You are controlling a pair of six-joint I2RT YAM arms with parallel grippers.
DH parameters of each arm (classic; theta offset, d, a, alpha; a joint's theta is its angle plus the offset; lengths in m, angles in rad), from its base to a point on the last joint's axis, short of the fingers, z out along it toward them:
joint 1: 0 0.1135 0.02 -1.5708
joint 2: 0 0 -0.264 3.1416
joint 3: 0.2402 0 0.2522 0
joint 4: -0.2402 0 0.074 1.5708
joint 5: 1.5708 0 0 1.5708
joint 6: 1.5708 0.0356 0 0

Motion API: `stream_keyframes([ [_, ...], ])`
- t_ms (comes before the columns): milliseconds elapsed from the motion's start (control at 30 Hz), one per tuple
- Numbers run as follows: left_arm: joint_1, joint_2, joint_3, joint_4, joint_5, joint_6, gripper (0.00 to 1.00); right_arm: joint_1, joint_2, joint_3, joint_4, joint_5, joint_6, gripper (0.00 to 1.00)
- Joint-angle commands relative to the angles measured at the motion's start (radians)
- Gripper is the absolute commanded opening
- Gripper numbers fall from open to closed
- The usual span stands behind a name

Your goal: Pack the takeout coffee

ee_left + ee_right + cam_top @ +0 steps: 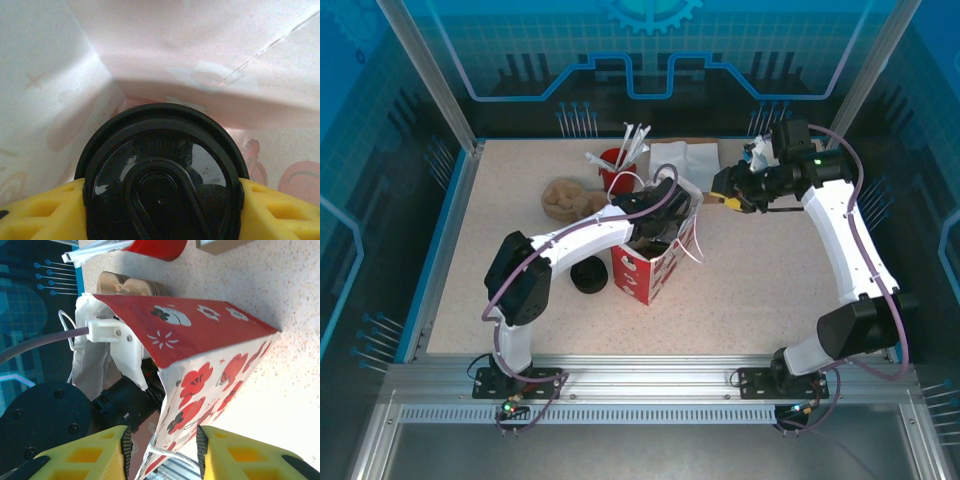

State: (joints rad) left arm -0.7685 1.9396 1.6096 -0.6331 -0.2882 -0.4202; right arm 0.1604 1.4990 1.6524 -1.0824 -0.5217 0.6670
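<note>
The takeout coffee [160, 165] shows its round black lid from above, low between the white inner walls of the red-and-white bag [648, 277]. My left gripper [160, 200] is shut on it, a yellow finger [35, 212] pressing each side of the lid. From above, the left arm [620, 225] reaches down into the bag's mouth. My right gripper [162, 450] stands open at the bag's [200, 330] right rim. The paper wall and a string handle [172, 456] pass between its pads without being pinched. In the top view the right gripper [728, 197] hovers just right of the bag.
A low black ring piece [588, 275] lies left of the bag. Behind it sit a stack of brown moulded cup carriers, a red cup of straws [616, 165], white napkins [685, 155] and a cardboard box [730, 150]. Bare tabletop [770, 290] stretches to the right.
</note>
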Motion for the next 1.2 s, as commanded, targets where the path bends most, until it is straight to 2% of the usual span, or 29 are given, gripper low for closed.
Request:
stream_keyframes([
  [0,0.0,0.082,-0.016,-0.096,0.113,-0.025,0.63,0.029,-0.022,-0.019,-0.026,0.03,0.083,0.43],
  [267,0.008,0.073,0.085,-0.125,0.101,-0.026,0.66,0.085,0.009,0.01,0.018,0.068,0.167,0.47],
  [533,0.009,0.088,0.17,-0.167,0.085,-0.071,0.73,0.105,0.06,0.087,-0.097,0.084,0.138,0.49],
  [800,0.006,0.086,0.201,-0.171,0.056,-0.103,0.73,0.11,0.049,0.043,-0.098,0.075,0.156,0.49],
  [1167,-0.008,0.076,0.198,-0.169,0.048,-0.115,0.74,0.126,0.046,-0.066,0.039,0.058,0.219,0.47],
])
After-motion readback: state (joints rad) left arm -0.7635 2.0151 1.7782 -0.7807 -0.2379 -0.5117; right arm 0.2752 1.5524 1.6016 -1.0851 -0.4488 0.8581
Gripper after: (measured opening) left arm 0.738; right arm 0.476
